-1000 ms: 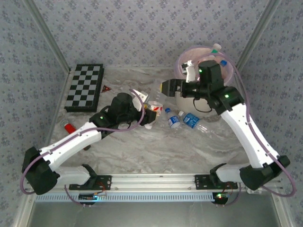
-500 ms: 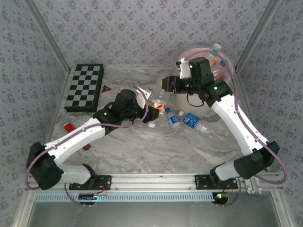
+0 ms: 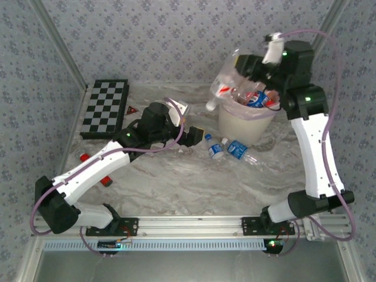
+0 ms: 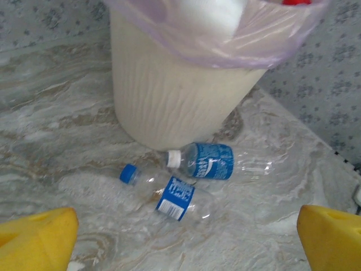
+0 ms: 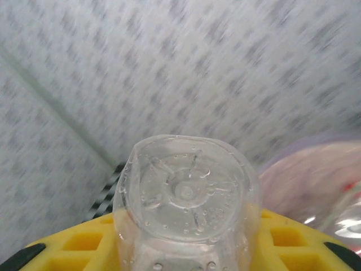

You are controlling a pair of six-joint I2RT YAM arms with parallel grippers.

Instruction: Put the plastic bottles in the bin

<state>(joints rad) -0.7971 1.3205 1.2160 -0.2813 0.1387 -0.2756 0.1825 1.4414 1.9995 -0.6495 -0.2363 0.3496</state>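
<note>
My right gripper (image 3: 241, 63) is raised over the bin's left rim and shut on a clear bottle (image 3: 223, 88) with a red label, which hangs cap-down. In the right wrist view that bottle's base (image 5: 186, 192) sits between my yellow fingers (image 5: 79, 245). The cream bin (image 3: 247, 123) with its pink bag holds several bottles (image 3: 257, 98). Two blue-labelled bottles lie on the table by its base, one with a blue cap (image 4: 169, 195) (image 3: 214, 150) and one with a white cap (image 4: 208, 161) (image 3: 238, 149). My left gripper (image 3: 194, 136) (image 4: 183, 237) is open and holds nothing, just short of them.
A black-and-white chequered board (image 3: 104, 108) lies at the back left, with a small red triangle (image 3: 133, 110) beside it. A small red object (image 3: 85, 157) rests near the left wall. The patterned walls close in behind the bin (image 4: 175, 96).
The right arm swung up and to the right, carrying the red-labelled bottle from beside the left gripper to above the bin's rim. The left gripper rose a little and opened wider.
</note>
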